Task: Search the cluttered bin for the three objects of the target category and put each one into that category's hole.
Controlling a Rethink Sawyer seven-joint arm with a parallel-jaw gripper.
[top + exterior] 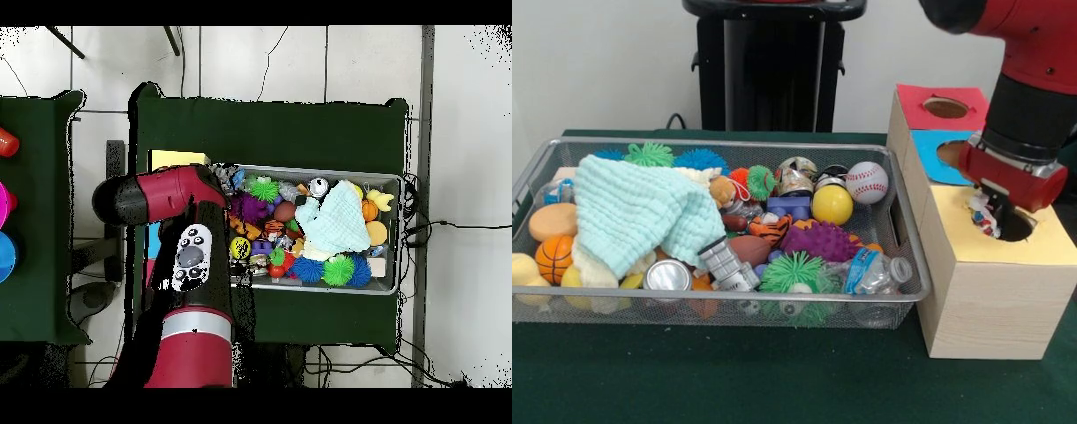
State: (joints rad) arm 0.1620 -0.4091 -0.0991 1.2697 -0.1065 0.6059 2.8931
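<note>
Wire mesh bin (911, 231): sitting on the green tabletop (733, 380), crowded with toys and containers.
Mint-green cloth (640, 212): lying over the bin's left half in the front view.
Baseball (867, 182) and yellow ball (832, 204): resting near the bin's far right corner.
Purple spiky ball (821, 240): lying mid-bin, just beside a small tiger-striped football (771, 229).
Green fuzzy ball (791, 272), crumpled water bottle (876, 272) and silver can (667, 276): lying along the bin's near edge.
Mini basketball (553, 256): sitting by the bin's left wall.
Wooden sorting box (980, 300): standing just beside the bin's right end, topped with red, blue and yellow panels, each with a round hole.
Gripper (989, 216): hanging over the yellow panel's hole (1017, 225), clamped together on a small multicoloured object (981, 215) at the hole's edge; what the object is cannot be told.
Red arm (190, 300): in the overhead view, covering most of the box.
</note>
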